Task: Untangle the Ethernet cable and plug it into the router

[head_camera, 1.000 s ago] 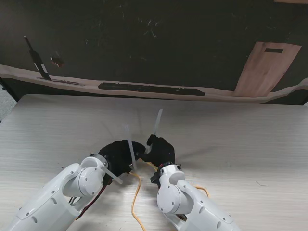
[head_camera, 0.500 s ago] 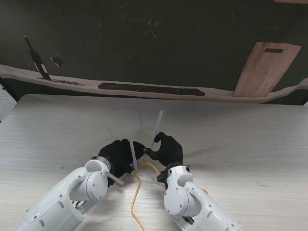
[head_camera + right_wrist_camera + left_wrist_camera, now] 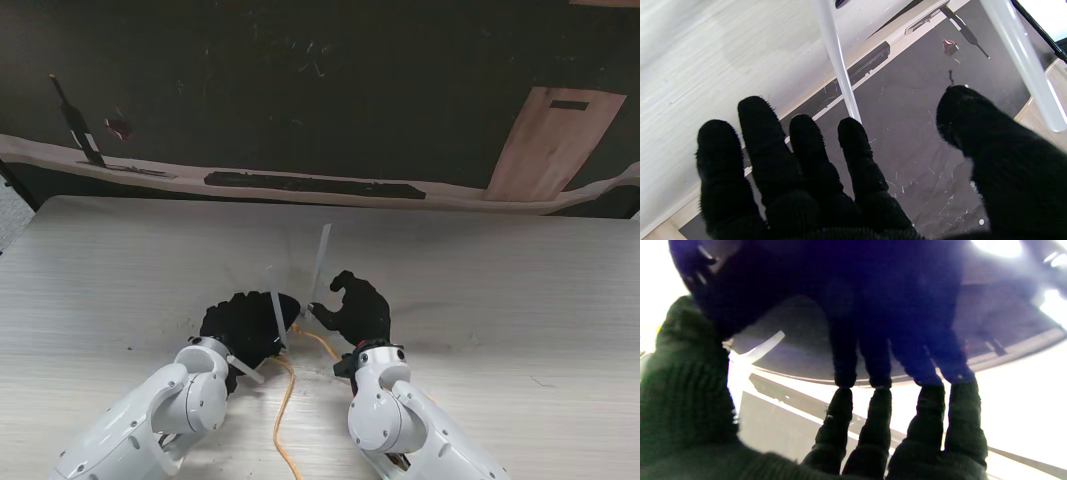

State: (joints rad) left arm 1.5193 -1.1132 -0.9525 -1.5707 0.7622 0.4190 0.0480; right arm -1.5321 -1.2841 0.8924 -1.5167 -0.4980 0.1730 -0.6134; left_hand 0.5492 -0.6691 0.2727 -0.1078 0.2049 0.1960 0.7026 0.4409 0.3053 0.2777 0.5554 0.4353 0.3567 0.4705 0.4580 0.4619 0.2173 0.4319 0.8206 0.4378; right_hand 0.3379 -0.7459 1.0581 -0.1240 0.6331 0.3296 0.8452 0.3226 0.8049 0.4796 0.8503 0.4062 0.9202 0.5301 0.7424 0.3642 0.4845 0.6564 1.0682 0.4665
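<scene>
Two black-gloved hands work close together near the front middle of the pale worktop. On the left, the left hand lies over a dark body, which I judge to be the router; its fingers touch the glossy casing, so it seems to steady the device, though a real clench is not clear to me. Between the hands stand two whitish antennas, one nearly upright and one leaning away from me. The orange Ethernet cable runs from the front edge up between the two arms toward the router; its plug is hidden, so I cannot tell if it is already inserted. On the right, the right hand is released, with fingers spread and thumb apart, holding nothing; it hovers just beside the leaning antenna, probably to reach the cable end. Much free worktop remains on both sides and farther from me, up to the far edge. Only the narrow gap between the hands is crowded.
</scene>
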